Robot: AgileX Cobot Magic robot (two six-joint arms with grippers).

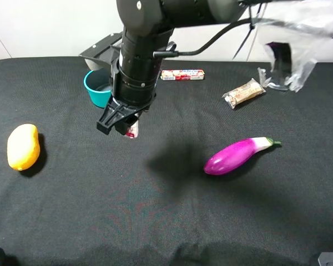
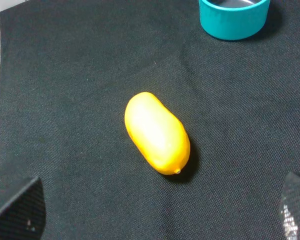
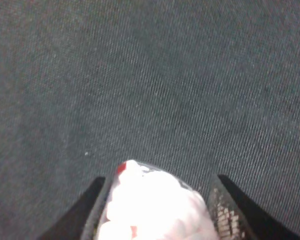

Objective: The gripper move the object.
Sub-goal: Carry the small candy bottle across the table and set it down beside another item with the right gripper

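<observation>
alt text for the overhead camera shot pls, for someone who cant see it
A thick black robot arm reaches down, its gripper holding a small wrapped snack over a black cloth. Around it lie a yellow fruit at left, a teal cup behind, a purple eggplant at right, and a candy tube and snack packet farther back.

Mango (image 1: 23, 146) far L, bowl (image 1: 94, 92) rear L, wrapped snack prob. btwn fingers (image 1: 107, 121) centre, eggplant (image 1: 237, 155) R
</observation>
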